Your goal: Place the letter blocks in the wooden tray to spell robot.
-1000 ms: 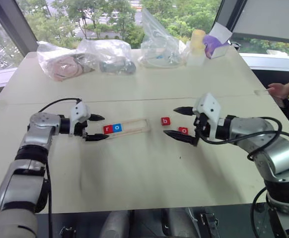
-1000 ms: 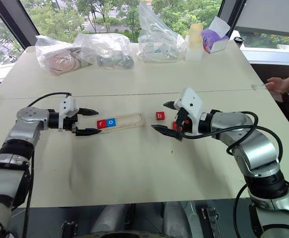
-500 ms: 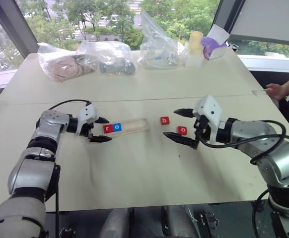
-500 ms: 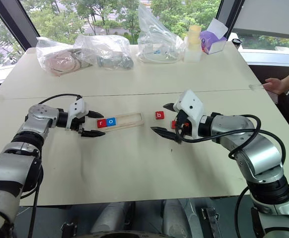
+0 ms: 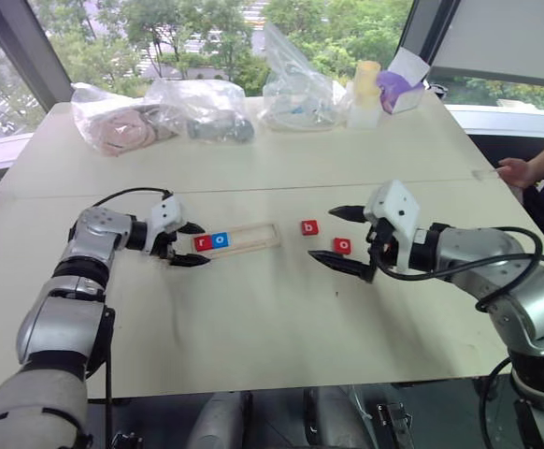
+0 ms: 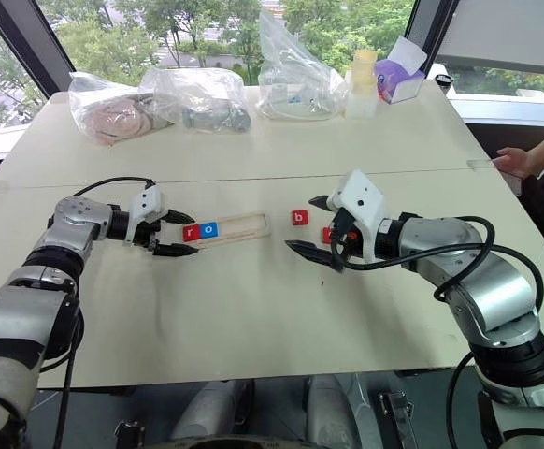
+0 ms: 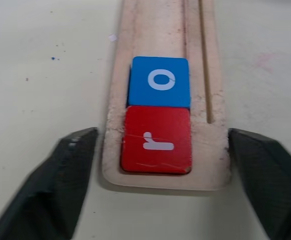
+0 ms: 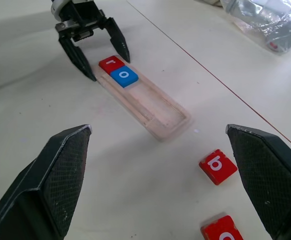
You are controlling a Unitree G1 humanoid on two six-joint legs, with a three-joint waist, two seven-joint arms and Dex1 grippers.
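Left eye view: a pale cream worktop [image 5: 253,318] with a thin seam across its middle stands before large windows with green trees outside. Three clear plastic bags [image 5: 207,108] and a purple box [image 5: 403,84] lie along the far edge, and a person's hand [image 5: 520,170] rests at the far right edge. The wooden tray [image 5: 253,236] lies left of centre, running left to right. A red r block [image 5: 203,242] sits at its left end with a blue o block [image 5: 220,239] touching it on the right. The rest of the tray is bare wood. The left hand [image 5: 200,245] is open around the tray's left end, one finger on each long side. A red b block [image 5: 309,227] lies on the worktop just right of the tray, and a red o block [image 5: 343,245] lies a little right of and nearer than that. The right hand [image 5: 333,234] hangs open with nothing in it, its fingertips either side of the red o block.

Left wrist view: two black fingers [image 7: 75,165] flank the tray's rounded end, close against its rim, with r and o snug in the channel.

Right wrist view: wide-spread fingers [image 8: 60,175] frame the tray, the b block and the red o block on the bare worktop.
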